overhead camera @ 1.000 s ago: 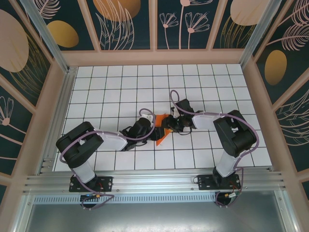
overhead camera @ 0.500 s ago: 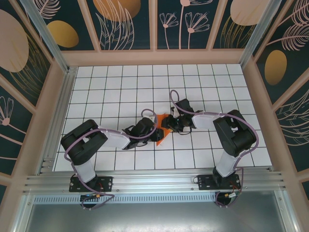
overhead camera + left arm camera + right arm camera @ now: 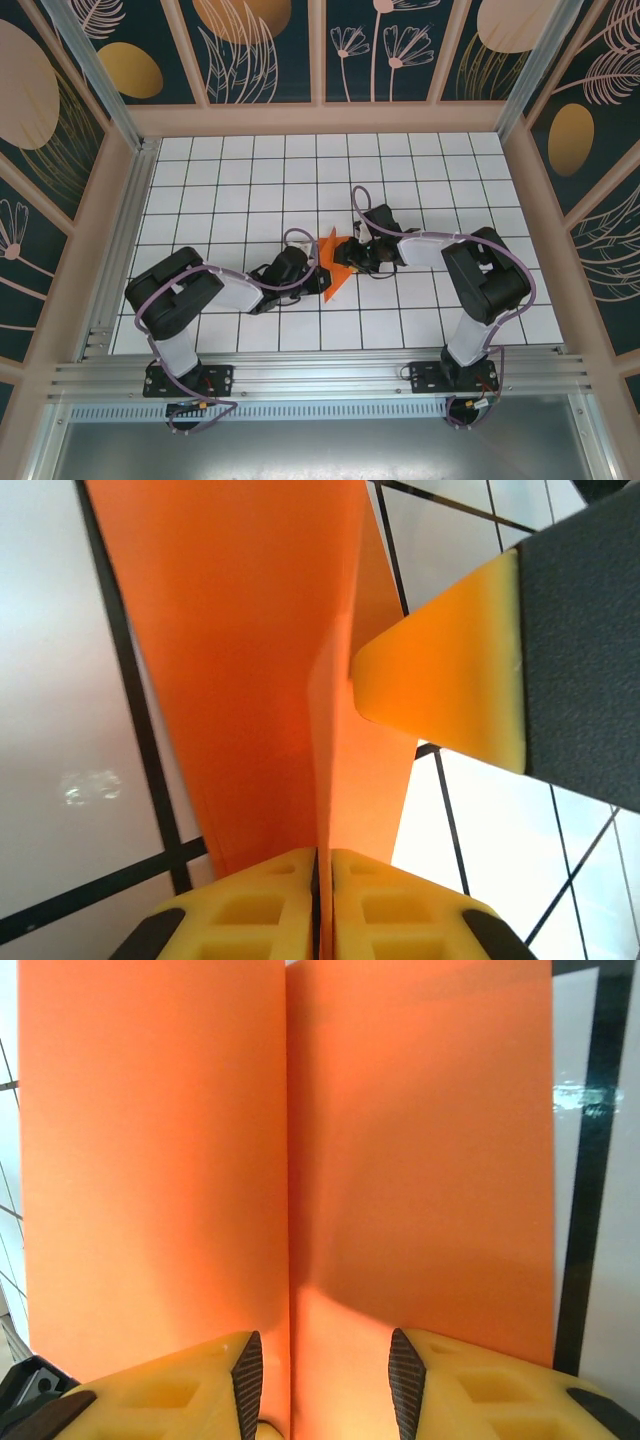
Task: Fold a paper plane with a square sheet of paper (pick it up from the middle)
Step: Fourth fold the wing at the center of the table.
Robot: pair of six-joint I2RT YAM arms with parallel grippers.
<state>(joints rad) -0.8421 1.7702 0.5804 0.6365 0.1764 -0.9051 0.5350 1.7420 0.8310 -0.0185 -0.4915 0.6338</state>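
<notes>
Left fingers (image 3: 255, 905) pinch the creased orange paper (image 3: 240, 650); right fingers (image 3: 180, 1395) stand apart, seemingly touching it.

Overhead, plus wrist close-ups on paper (image 3: 240, 630)

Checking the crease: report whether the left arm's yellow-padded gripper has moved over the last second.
Yes, slightly: the left gripper has moved down over the black lines of the white gridded table, shut on the folded orange paper.

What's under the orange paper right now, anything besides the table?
The white gridded table lies around the paper, its black lines running under the paper's edges. Anything directly beneath the folded layers is covered.
</notes>
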